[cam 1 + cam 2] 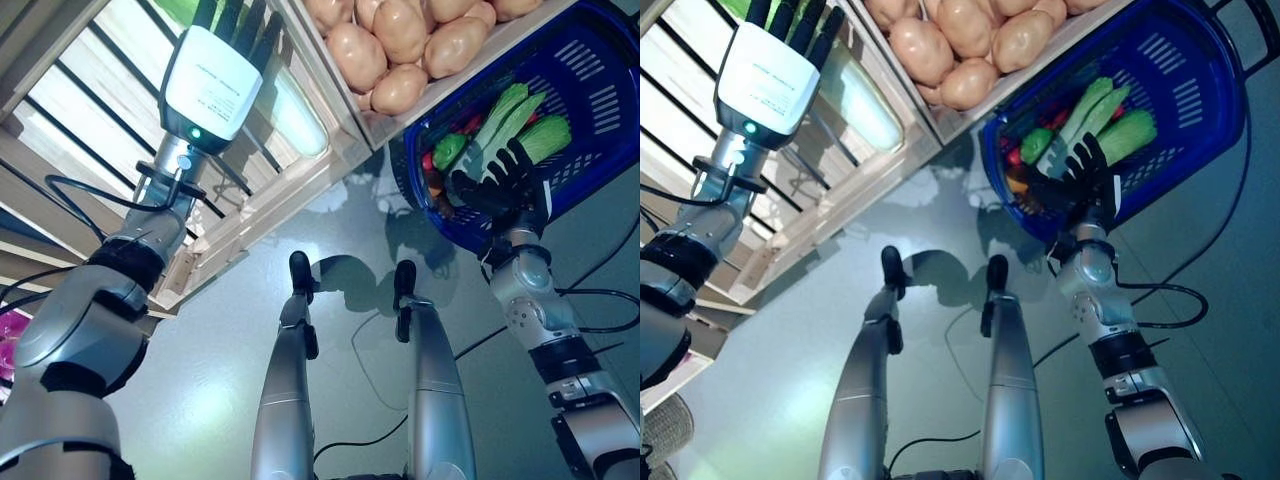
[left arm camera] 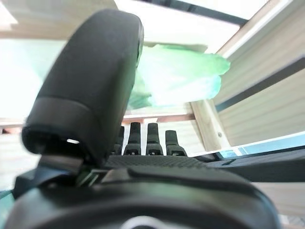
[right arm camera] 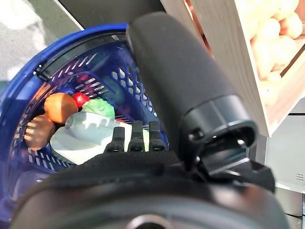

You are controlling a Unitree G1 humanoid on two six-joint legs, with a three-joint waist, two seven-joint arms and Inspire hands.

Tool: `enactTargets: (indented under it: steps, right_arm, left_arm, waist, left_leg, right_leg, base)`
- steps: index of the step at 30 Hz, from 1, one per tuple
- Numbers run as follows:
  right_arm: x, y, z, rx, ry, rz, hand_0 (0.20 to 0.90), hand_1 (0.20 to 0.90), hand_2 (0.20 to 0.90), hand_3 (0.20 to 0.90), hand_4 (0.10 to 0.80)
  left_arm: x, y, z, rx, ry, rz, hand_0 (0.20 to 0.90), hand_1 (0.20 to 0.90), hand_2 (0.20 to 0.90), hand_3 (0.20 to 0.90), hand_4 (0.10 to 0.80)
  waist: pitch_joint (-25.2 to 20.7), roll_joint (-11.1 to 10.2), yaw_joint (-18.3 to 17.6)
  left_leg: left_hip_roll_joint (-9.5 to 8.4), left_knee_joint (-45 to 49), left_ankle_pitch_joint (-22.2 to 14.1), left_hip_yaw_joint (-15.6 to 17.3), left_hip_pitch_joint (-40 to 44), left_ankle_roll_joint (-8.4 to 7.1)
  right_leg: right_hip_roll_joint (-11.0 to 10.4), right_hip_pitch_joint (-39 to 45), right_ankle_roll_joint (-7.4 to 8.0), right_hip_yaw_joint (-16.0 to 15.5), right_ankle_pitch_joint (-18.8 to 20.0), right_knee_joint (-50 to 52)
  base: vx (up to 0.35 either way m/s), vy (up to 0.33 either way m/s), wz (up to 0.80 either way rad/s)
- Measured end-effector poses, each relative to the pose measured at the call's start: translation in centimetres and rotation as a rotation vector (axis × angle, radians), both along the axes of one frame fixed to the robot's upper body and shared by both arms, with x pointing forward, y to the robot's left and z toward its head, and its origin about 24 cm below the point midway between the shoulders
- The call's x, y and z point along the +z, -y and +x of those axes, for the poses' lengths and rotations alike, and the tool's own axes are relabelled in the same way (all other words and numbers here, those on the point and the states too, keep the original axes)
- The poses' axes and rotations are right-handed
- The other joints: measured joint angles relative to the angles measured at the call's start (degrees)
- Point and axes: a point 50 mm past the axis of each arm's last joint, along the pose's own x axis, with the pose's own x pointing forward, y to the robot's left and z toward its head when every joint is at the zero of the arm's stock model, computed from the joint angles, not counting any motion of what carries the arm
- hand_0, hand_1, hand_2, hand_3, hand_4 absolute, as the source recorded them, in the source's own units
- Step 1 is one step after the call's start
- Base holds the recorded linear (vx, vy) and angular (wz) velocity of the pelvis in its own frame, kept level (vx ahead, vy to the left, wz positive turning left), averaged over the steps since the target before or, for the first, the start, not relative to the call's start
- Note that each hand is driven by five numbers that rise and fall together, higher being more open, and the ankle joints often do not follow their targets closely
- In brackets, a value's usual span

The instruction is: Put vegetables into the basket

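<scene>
The blue basket [image 1: 600, 95] stands on the floor at the right, beside the stand. In it lie pale green leafy stalks [image 1: 505, 110], a dark green vegetable [image 1: 448, 150], and red and orange ones [image 3: 59, 107]. My right hand [image 1: 495, 180] is just above the basket's near rim with straight fingers and holds nothing. My left hand [image 1: 240, 22] reaches up into a crate of the wooden stand with straight fingers. Its fingertips [image 2: 147, 138] are right beside a pale green leafy vegetable [image 2: 181, 76]; no finger is curled round it.
The wooden stand [image 1: 280, 200] with slatted crates runs across the upper left and stands along the basket's far left side. Grey floor [image 1: 220, 350] lies below it.
</scene>
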Motion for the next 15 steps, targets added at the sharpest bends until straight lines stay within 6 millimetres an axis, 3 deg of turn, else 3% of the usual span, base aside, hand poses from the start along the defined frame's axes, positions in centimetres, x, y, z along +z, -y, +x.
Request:
enactTargets:
  steps: [15]
  right_arm:
    - [0.48,-0.08,0.25,0.000,0.011,-0.001,0.900,0.900,0.900,0.900,0.800]
  left_arm:
    - [-0.05,-0.16,0.44,0.033,-0.006,-0.063,0.900,0.900,0.900,0.900,0.800]
  waist:
    - [-0.02,-0.06,-0.21]
  left_leg:
    - [0.06,0.00,-0.03,-0.12,-1.21,0.05]
  right_leg:
    - [0.07,-0.91,0.06,-0.12,0.17,-0.37]
  base:
    - [0.000,0.000,0.00]
